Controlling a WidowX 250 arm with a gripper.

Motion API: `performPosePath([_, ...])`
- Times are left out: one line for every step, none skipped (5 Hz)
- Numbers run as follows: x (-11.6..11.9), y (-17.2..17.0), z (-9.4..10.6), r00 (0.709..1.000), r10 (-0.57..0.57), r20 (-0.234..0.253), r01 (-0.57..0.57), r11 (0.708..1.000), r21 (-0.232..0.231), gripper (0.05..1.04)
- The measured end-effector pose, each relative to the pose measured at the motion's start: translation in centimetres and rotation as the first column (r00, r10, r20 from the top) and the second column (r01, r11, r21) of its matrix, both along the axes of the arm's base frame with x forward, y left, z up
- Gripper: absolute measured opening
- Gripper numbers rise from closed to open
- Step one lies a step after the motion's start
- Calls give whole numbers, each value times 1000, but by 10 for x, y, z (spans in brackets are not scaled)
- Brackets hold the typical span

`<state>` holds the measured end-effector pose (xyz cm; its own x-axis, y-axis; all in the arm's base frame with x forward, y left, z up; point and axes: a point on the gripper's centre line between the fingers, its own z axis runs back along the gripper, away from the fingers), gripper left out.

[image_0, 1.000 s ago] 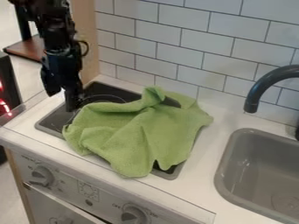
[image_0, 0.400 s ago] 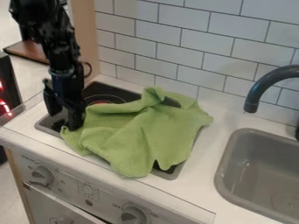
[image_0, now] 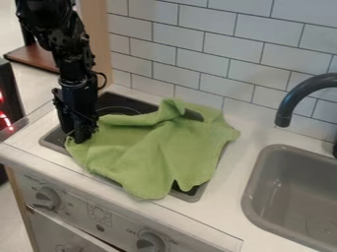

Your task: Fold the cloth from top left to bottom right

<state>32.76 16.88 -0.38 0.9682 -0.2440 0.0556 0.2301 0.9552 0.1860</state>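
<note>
At the cloth's (image_0: 154, 155) left edge, the gripper (image_0: 78, 135); rightward, counter (image_0: 227, 189).

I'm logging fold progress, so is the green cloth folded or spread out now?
Spread, not neatly folded: the green cloth lies loose and rumpled over the stove, with wrinkles across it and an uneven outline.

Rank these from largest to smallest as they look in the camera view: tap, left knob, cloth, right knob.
1. Cloth
2. Tap
3. Left knob and right knob: too alike to rank.
</note>
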Motion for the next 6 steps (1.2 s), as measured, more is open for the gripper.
performPosePath([4, 4, 0, 1000, -6, 5, 6, 1000, 11, 204])
performPosePath([12, 16, 2, 1000, -1, 21, 1, 999, 36, 94])
performPosePath([25, 33, 11, 997, 33, 68, -37, 998, 55, 63])
performPosePath([39, 49, 21, 992, 70, 106, -77, 995, 62, 62])
performPosePath([54, 52, 36, 985, 72, 155, -81, 995, 53, 62])
performPosePath([57, 41, 42, 983, 75, 165, -74, 997, -16, 62])
